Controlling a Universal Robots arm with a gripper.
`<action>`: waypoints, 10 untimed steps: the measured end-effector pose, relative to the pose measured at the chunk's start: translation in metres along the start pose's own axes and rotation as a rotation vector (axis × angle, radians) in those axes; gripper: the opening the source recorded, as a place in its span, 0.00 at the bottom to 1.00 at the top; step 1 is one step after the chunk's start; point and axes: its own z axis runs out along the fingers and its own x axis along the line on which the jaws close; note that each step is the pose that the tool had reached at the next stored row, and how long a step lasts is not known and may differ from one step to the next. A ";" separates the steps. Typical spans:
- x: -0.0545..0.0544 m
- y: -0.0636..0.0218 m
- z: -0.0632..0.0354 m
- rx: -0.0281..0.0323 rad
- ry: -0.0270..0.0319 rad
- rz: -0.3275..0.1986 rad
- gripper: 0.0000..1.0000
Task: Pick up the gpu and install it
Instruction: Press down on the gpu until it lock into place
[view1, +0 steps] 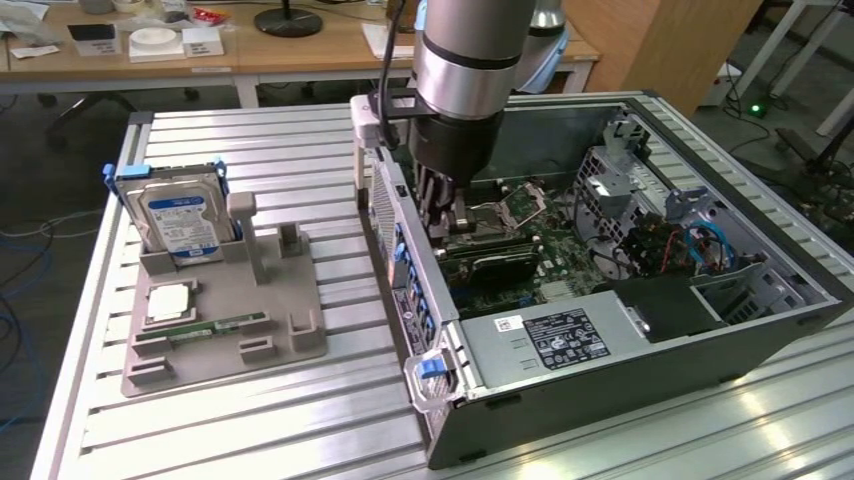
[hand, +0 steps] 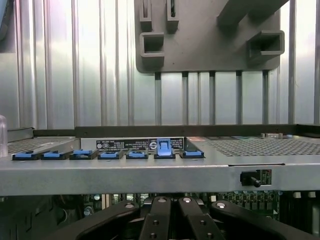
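In the exterior view the black gripper (view1: 447, 215) reaches down inside the open grey computer case (view1: 747, 345), directly above the thin dark gpu card (view1: 487, 262), whose long axis runs out from the rear wall across the green motherboard (view1: 567, 262). In the wrist view the black fingers (hand: 157, 220) hang below the case's grey rear edge with its blue slot clips (hand: 164, 148); I cannot tell whether they grip the card.

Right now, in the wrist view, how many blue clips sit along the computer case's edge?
7, in one row along the computer case edge. Six clips lie flat; one stands raised. More may be hidden past the frame.
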 end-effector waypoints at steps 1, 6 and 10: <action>-0.001 0.0000 0.0001 -0.0003 0.0000 0.000 0.11; -0.001 -0.0013 0.0004 -0.0061 0.0000 -0.001 0.11; -0.001 -0.0057 0.0006 -0.0174 -0.0004 -0.001 0.11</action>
